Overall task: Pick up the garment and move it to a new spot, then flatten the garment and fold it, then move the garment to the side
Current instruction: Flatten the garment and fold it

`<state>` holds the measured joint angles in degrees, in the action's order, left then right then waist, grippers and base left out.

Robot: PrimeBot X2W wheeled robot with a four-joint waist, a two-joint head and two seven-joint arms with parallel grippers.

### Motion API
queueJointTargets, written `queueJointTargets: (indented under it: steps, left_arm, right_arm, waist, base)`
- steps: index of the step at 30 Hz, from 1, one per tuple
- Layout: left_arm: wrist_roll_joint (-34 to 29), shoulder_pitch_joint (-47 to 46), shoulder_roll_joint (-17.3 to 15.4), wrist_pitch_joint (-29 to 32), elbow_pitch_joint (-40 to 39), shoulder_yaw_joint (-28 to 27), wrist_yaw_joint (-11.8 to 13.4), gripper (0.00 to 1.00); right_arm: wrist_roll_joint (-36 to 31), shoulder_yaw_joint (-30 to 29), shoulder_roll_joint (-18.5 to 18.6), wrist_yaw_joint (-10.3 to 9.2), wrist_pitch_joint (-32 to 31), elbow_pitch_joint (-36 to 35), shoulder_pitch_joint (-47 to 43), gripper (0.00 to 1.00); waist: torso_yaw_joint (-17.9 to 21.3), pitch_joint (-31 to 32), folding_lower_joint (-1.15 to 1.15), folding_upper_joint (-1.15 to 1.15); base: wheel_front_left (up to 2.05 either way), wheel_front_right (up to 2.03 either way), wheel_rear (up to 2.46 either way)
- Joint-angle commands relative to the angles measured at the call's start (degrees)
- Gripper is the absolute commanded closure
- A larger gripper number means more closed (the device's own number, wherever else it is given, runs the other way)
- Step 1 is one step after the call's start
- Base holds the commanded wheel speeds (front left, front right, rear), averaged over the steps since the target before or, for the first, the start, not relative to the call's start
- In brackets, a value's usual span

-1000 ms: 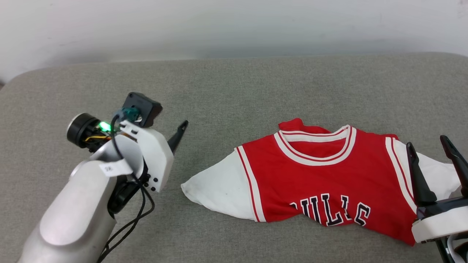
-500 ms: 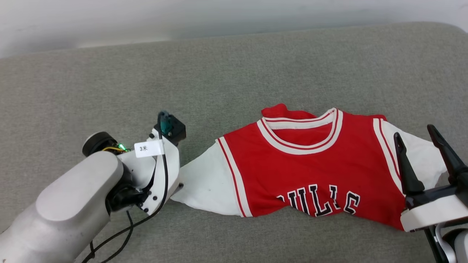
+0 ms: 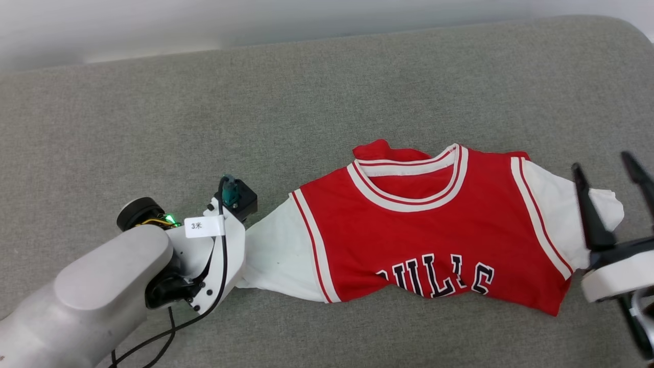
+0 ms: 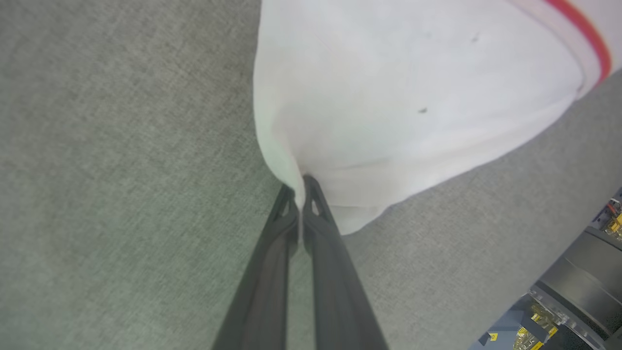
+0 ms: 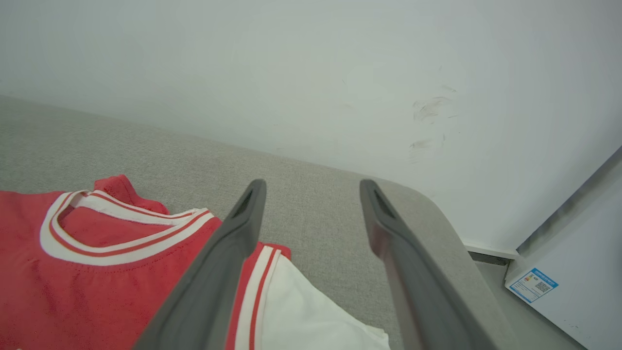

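One garment (image 3: 434,240) lies chest-up on the grey cushion (image 3: 306,102), right of centre, its lower part rumpled so the lettering (image 3: 434,276) buckles. Left gripper (image 4: 299,188): jaws pinched tight on the tip of the near white sleeve (image 4: 388,97), a thin fold of cloth caught between the fingertips. Right gripper (image 3: 601,160): jaws wide apart, poised over the opposite sleeve (image 3: 562,214), holding nothing. Risks, as judged: the bite is small and at the very edge, so a brisk lift could let the cloth slip free. A one-sided lift would drag and bunch the shirt rather than carry it. The right fingers, if lowered off the sleeve, would close on cushion. Containers: none to note; the cushion alone bears the garment.
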<state>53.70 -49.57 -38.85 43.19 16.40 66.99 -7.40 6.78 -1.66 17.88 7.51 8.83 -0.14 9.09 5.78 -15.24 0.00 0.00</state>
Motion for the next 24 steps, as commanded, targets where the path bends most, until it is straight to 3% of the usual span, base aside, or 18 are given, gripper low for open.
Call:
queueJointTargets:
  steps: [1, 4, 7, 13, 14, 18, 24]
  left_arm:
    - [-0.01, -0.02, -0.46, -0.39, 0.23, 0.68, 0.02, 1.0]
    - [-0.1, -1.84, -2.71, -2.64, -0.79, 1.13, 0.1, 1.0]
    - [0.39, -2.85, -3.67, -4.58, -1.86, 1.37, 0.09, 1.0]
    - [0.76, -4.85, -4.48, -6.68, -3.62, 1.58, 0.09, 1.0]
    - [0.18, -6.23, -3.92, -7.2, -4.21, 1.89, 0.09, 1.0]
    - [-0.15, -8.2, -3.43, -7.84, -5.0, 2.09, 0.09, 1.0]
    - [-1.3, -10.9, -3.56, -8.56, -6.24, 2.51, 0.09, 1.0]
  right_arm:
    - [0.31, -0.31, 0.98, -0.04, -0.4, -0.33, 0.84, 0.0]
    - [1.53, -0.93, 5.98, -0.04, -4.74, -0.84, 3.05, 0.0]
    - [4.88, -0.09, 11.74, -0.04, -13.59, -0.88, 4.89, 0.0]
    - [20.24, 5.61, 24.11, -0.04, -36.29, 1.88, 9.52, 0.0]
    - [27.6, 9.25, 28.88, -0.04, -47.28, 4.32, 11.77, 0.0]
    - [32.92, 11.68, 30.59, -0.04, -55.64, 8.51, 14.61, 0.0]
    - [35.38, 12.36, 28.2, -0.04, -58.76, 15.34, 18.8, 0.0]
  waist:
    - [-0.1, 0.17, 0.0, 0.0]
    - [-0.46, 0.49, 0.0, 0.0]
    - [-0.96, 0.63, 0.0, 0.0]
    - [-2.01, -0.41, 0.0, 0.0]
    - [-2.67, -1.54, 0.0, 0.0]
    - [-3.56, -3.45, 0.0, 0.0]
    - [-4.81, -6.56, 0.0, 0.0]
  base:
    - [0.0, 0.0, 0.0]
    - [0.0, 0.0, 0.0]
    - [0.0, 0.0, 0.0]
    - [0.0, 0.0, 0.0]
    - [0.0, 0.0, 0.0]
    - [0.0, 0.0, 0.0]
    - [0.0, 0.0, 0.0]
